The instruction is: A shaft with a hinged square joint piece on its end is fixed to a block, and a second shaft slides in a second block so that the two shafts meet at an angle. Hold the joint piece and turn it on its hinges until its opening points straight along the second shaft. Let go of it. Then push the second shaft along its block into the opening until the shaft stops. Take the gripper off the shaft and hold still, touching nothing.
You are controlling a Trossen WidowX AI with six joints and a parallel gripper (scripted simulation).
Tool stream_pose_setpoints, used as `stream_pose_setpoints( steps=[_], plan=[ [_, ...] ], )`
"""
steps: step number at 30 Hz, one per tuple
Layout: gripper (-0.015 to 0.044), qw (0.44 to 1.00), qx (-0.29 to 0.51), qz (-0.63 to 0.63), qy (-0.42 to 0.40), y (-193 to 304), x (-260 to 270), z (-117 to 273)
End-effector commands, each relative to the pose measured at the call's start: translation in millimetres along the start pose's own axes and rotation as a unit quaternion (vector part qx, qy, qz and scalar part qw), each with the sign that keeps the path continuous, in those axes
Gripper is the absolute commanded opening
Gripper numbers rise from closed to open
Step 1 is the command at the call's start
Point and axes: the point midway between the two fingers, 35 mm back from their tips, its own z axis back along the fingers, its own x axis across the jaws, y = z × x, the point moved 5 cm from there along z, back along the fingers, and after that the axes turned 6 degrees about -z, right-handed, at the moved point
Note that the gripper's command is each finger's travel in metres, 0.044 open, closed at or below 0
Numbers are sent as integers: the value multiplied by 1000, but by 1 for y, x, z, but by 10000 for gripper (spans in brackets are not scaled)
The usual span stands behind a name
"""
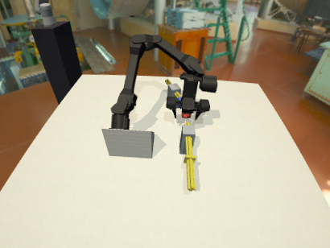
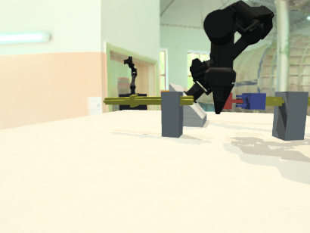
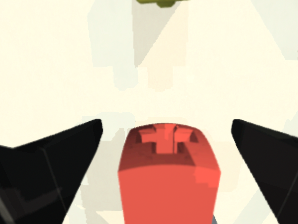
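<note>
The red square joint piece (image 1: 186, 115) (image 2: 229, 101) (image 3: 167, 190) sits on the blue hinge part (image 2: 254, 101) at the end of the yellow first shaft (image 1: 167, 81) (image 2: 274, 100), which is fixed to the rear grey block (image 1: 173, 86) (image 2: 295, 117). Its cross-shaped opening faces the near end of the yellow second shaft (image 1: 191, 173) (image 2: 132, 100) (image 3: 162, 2) and looks roughly in line with it. A gap separates them. The second shaft lies in the front grey block (image 1: 183, 146) (image 2: 172, 117). My gripper (image 1: 186, 117) (image 3: 165, 125) is open, one finger on each side of the joint piece, apart from it.
A grey slanted panel (image 1: 129, 143) (image 2: 194, 113) stands left of the front block, before the arm's base. The second shaft has a crossbar (image 1: 190, 158) on its outer part, toward the top camera. The white table (image 1: 101, 201) bears both blocks.
</note>
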Motion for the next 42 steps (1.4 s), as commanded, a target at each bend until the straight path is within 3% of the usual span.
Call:
stream_pose_setpoints(
  steps=[1,11,23,42],
  plan=[
    [440,999,-52,2,-14,9,-1,14],
    [440,997,-74,11,-20,11,-2,22],
    [440,976,-58,208,-24,4,1,67],
    [440,861,-47,504,-55,-7,-8,138]
  ],
)
